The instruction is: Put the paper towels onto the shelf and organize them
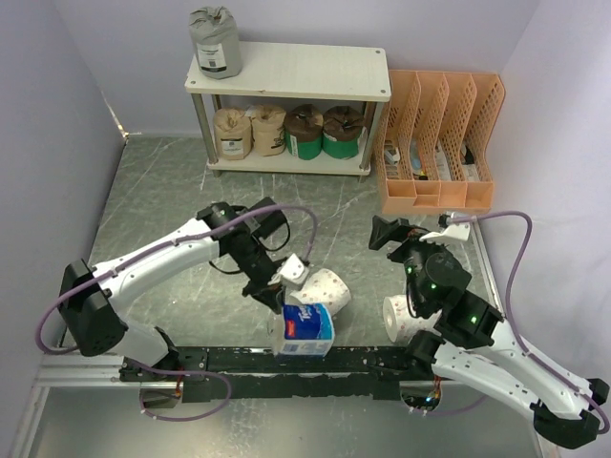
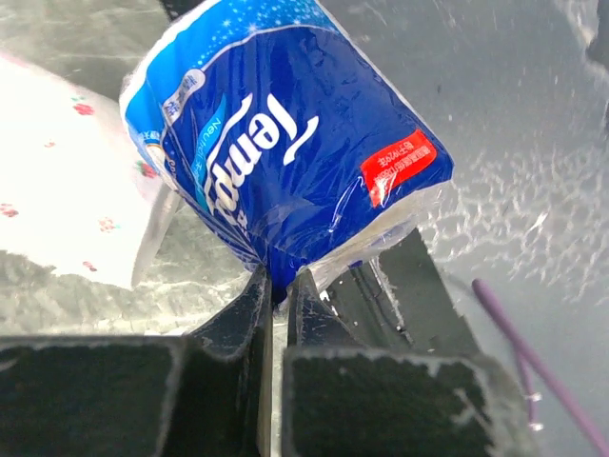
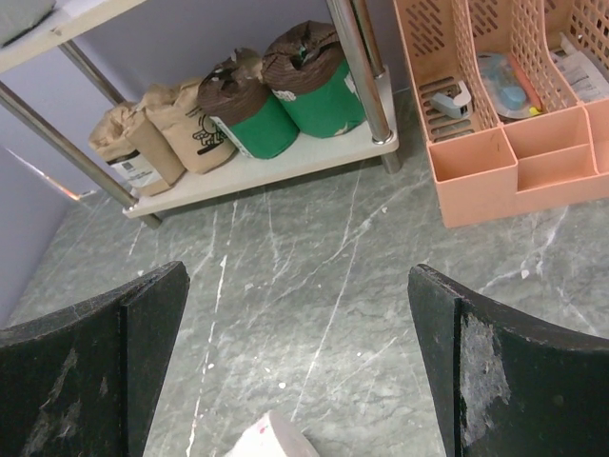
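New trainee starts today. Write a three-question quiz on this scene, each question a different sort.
1. True or false: the right pincer is shut.
2. Pick one. The left pincer is: A, open and empty; B, shut on the wrapper of the blue-and-white pack; C, out of view.
3. Fill in the number: ___ filled bags stand on the lower board of the shelf.

Key: 1 false, it is open with nothing between the fingers; 2 B; 3 four.
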`<state>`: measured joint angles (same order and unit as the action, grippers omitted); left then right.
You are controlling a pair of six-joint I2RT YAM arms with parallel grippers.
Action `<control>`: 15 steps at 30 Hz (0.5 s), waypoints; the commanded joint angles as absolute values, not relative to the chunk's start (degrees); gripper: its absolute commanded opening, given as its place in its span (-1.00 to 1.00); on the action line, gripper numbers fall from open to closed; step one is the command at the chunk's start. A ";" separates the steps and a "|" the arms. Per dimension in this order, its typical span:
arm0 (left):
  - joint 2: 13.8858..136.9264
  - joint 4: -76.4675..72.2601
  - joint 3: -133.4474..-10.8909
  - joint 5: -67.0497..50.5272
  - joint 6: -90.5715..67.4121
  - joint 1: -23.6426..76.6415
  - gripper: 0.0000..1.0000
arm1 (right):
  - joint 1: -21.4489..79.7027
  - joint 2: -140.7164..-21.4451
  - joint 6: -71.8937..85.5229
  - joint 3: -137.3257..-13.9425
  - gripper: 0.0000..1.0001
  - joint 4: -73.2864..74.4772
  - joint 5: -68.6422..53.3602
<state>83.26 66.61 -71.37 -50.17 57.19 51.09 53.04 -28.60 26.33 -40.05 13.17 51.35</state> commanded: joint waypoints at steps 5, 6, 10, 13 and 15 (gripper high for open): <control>84.51 64.59 -90.79 -41.39 23.43 51.32 -0.87 | 52.77 -31.11 26.19 -41.13 1.00 10.37 50.22; 83.91 62.60 -92.27 -39.34 19.55 51.29 -0.87 | 52.76 -31.44 26.24 -41.13 1.00 10.15 50.11; 78.81 50.60 -94.66 -25.21 1.98 51.28 -0.87 | 52.77 -32.25 26.35 -41.05 1.00 9.24 49.80; 75.82 44.16 -95.68 -13.98 -8.96 51.23 -0.87 | 52.78 -32.56 26.77 -40.87 1.00 9.14 49.66; 77.85 45.54 -99.78 -9.34 -13.64 50.97 -0.87 | 52.76 -32.58 27.03 -40.79 1.00 9.20 49.67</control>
